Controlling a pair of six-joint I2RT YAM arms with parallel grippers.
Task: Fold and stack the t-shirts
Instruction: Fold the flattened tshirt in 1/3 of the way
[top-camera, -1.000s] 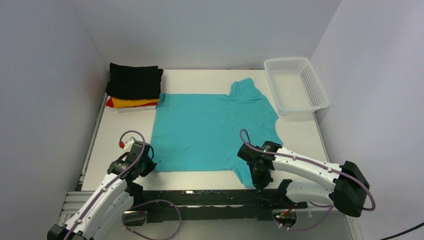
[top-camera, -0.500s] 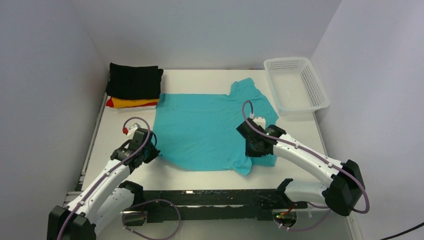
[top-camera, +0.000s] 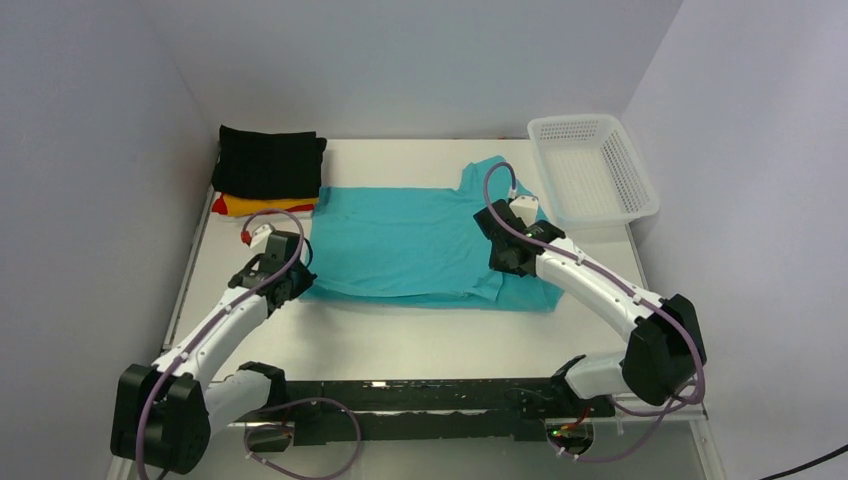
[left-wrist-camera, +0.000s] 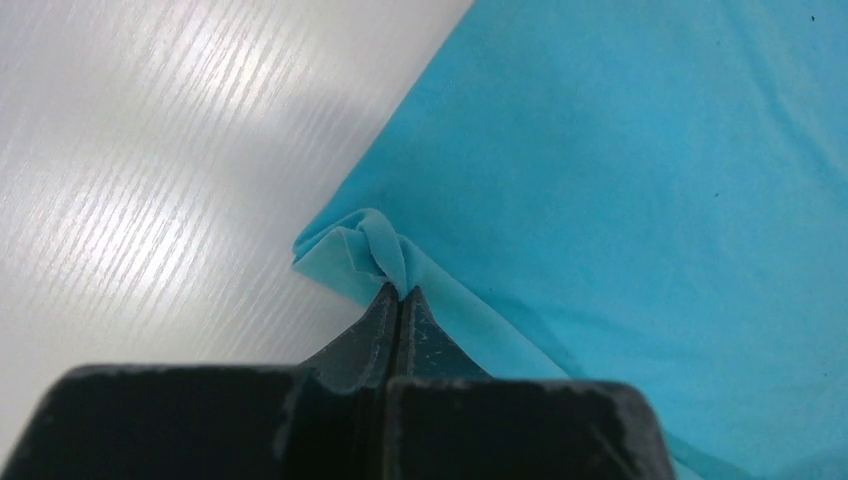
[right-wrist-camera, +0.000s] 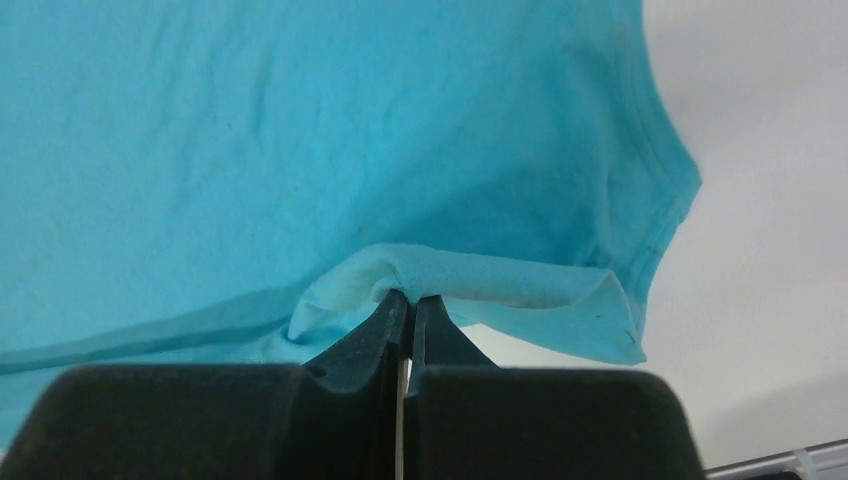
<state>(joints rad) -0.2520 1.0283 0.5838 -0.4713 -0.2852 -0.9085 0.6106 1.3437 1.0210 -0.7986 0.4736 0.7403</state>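
Well, the left gripper (left-wrist-camera: 400, 296) and right gripper (right-wrist-camera: 408, 300) each pinch the teal shirt (top-camera: 400, 240), in the middle of the tabletop (top-camera: 400, 340). If one pulls faster, the cloth could slip out or fold crooked.

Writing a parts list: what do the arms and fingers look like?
The left arm and right arm have white links and black joints. A purple cable loops along each. The fingers are black tapering wedges. A small red connector sits by the left wrist.
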